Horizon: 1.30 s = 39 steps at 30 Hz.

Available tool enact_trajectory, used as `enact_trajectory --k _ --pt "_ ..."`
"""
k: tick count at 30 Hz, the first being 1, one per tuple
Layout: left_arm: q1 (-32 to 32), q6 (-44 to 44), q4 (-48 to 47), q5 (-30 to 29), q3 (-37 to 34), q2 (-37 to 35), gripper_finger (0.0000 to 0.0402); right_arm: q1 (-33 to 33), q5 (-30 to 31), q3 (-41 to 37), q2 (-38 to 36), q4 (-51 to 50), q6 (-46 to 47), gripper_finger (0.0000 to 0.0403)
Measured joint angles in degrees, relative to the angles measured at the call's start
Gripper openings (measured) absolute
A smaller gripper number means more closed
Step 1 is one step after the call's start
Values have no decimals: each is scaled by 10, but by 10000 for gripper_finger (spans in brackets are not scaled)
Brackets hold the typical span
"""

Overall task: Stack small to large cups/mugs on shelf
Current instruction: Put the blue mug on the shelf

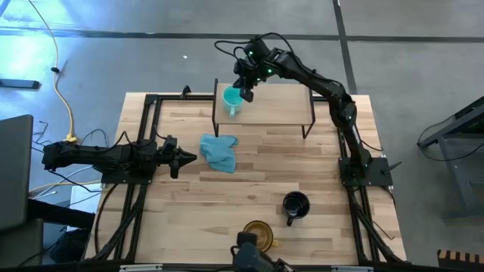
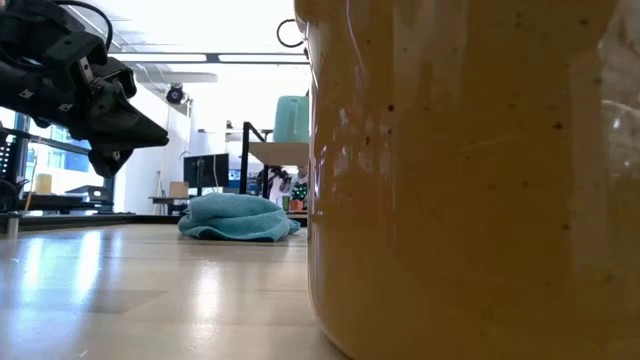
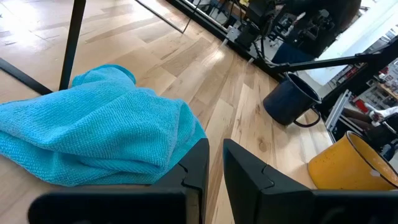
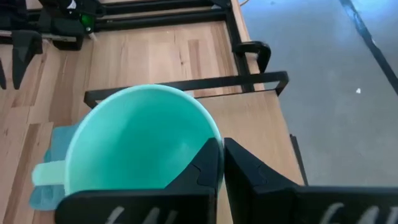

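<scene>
The small turquoise mug (image 1: 232, 103) (image 4: 140, 140) stands upright on the left end of the light-wood shelf (image 1: 280, 102) (image 2: 275, 152) at the table's far edge, handle toward the near side. My right gripper (image 1: 246, 92) (image 4: 222, 155) is above it, shut on its rim. The black mug (image 1: 296, 205) (image 3: 289, 99) stands on the table toward the near right. The amber-brown mug (image 1: 259, 231) (image 2: 460, 170) stands at the near edge. My left gripper (image 1: 189, 157) (image 3: 215, 162) waits shut, left of the cloth. My right gripper holds the turquoise mug by its rim (image 4: 214, 132), on the side away from the handle (image 4: 46, 174). One finger (image 4: 202, 171) is inside the cup and the other (image 4: 249, 174) outside. The fingers come from above, slanting down. The mug is upright, its base seemingly on the shelf board.
A blue-teal cloth (image 1: 219, 151) (image 3: 93, 130) lies bunched on the table between my left gripper and the shelf's front legs. The shelf board to the right of the turquoise mug is bare. The amber-brown mug fills most of the low view.
</scene>
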Motion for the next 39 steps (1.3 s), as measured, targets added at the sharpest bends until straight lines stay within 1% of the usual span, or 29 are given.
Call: enact_trajectory --k 34,39 --pt "0 -7 0 0 0 0 37 8 17 0 3 -3 -10 0" --pt "0 -7 0 0 0 0 37 8 33 25 5 -3 -19 0"
